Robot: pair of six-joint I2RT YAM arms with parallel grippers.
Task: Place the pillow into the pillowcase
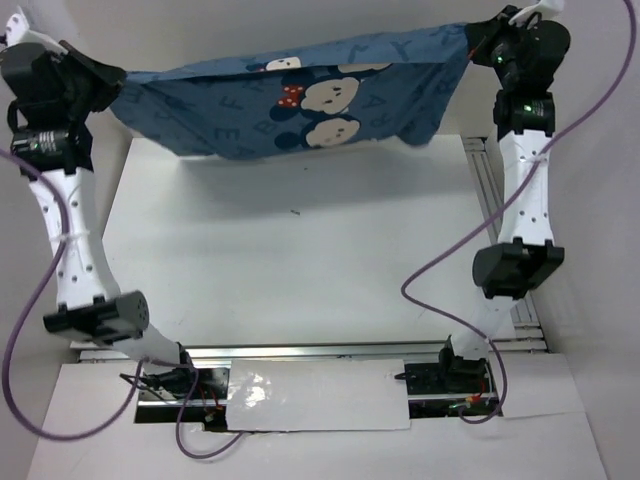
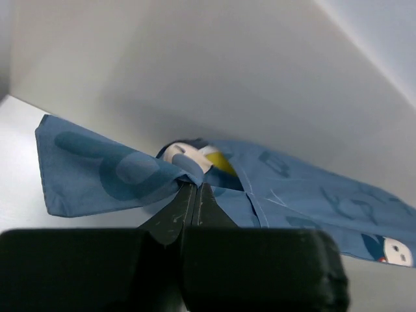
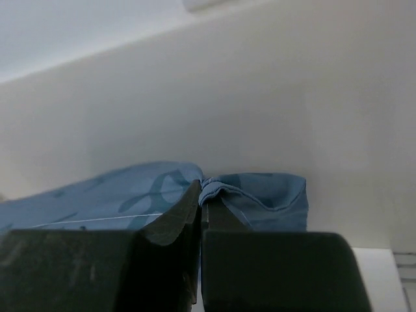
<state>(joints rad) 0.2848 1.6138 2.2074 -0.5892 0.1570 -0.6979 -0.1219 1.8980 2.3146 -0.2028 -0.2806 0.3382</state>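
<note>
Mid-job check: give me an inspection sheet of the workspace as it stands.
Surface: white table, bare in the middle.
Job's things: pillowcase hangs stretched between both arms at the far side, sagging in the middle, print facing up. Pillow: none seen; the case hangs thin and looks empty.
Clutter: one small dark speck; nothing else seen.
Grippers: left pincer shut on a bunched corner of the case; right pincer shut on the opposite corner.
Cables: purple cables loop loose off both arms; the right loop hangs over the table's right side.
Surroundings: plain walls; metal rail along the right edge.
</note>
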